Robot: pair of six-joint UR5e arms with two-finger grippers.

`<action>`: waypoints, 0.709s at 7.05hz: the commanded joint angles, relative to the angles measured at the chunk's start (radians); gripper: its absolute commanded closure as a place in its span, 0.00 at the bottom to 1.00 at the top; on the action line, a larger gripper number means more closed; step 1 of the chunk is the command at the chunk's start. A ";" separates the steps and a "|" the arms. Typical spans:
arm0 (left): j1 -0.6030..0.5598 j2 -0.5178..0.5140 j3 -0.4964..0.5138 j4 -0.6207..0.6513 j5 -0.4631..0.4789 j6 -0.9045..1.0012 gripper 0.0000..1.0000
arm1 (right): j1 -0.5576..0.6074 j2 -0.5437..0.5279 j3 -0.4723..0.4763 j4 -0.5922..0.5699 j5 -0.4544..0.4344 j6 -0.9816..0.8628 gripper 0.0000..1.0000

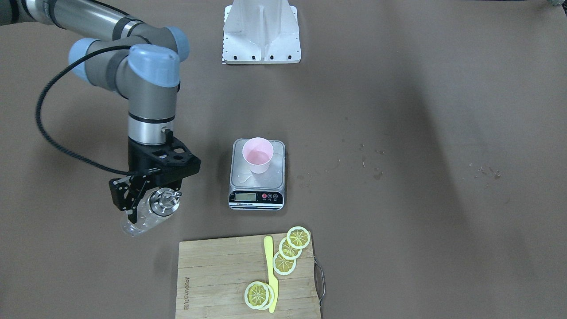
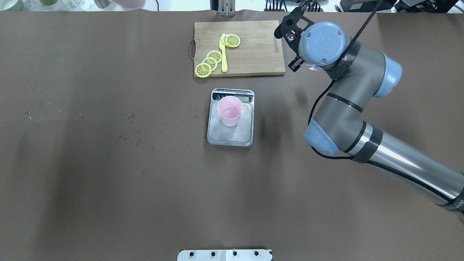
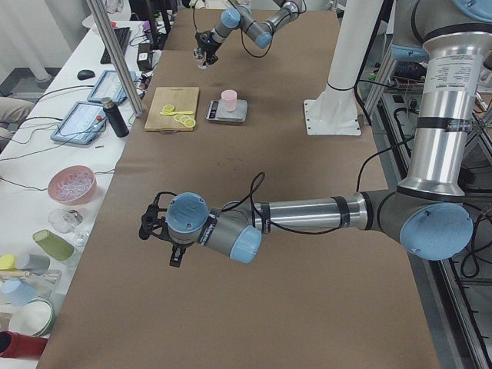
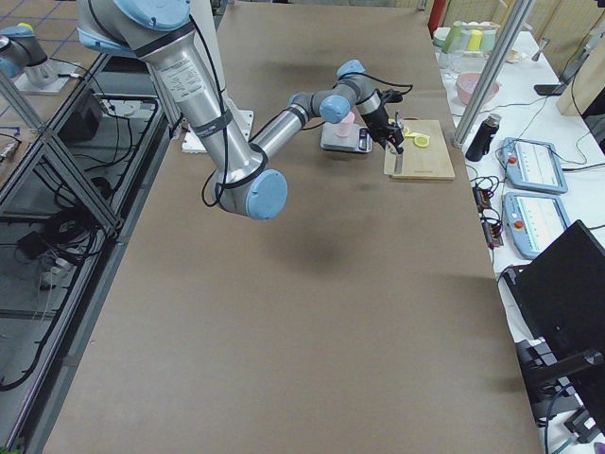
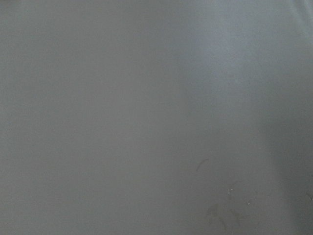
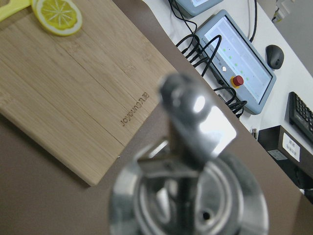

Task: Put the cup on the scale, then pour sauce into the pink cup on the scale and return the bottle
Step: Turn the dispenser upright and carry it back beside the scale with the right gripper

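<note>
Beside the cutting board [image 1: 212, 270], the right tool [image 1: 153, 206] grips the bottle [image 1: 138, 224], tilted well over, cap [image 1: 165, 200] end higher.

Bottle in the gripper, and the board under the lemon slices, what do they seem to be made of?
Small clear bottle: likely glass, possibly plastic; see-through body. Its shiny silver pourer cap: polished metal, mirror-like glints. Pale rectangular cutting board: bamboo or wood, matte, visible strips and grain.

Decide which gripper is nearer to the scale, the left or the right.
Right. The right gripper, jaws shut on the bottle, is close beside the scale. The left gripper hangs over the table far along from it.
</note>
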 commanded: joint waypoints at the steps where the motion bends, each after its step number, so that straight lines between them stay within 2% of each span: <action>1: -0.013 0.001 -0.024 0.002 -0.008 0.000 0.03 | 0.159 -0.059 -0.014 0.042 0.321 0.040 1.00; 2: -0.013 0.000 -0.036 0.002 -0.007 0.000 0.03 | 0.201 -0.093 -0.016 0.045 0.392 0.040 1.00; 3: -0.016 0.000 -0.062 0.007 -0.005 0.000 0.03 | 0.221 -0.133 -0.014 0.098 0.402 0.052 1.00; 4: -0.016 0.000 -0.067 0.007 -0.005 0.000 0.03 | 0.227 -0.214 -0.046 0.287 0.411 0.117 1.00; 5: -0.017 -0.007 -0.071 0.008 -0.004 0.000 0.03 | 0.230 -0.248 -0.109 0.459 0.425 0.162 1.00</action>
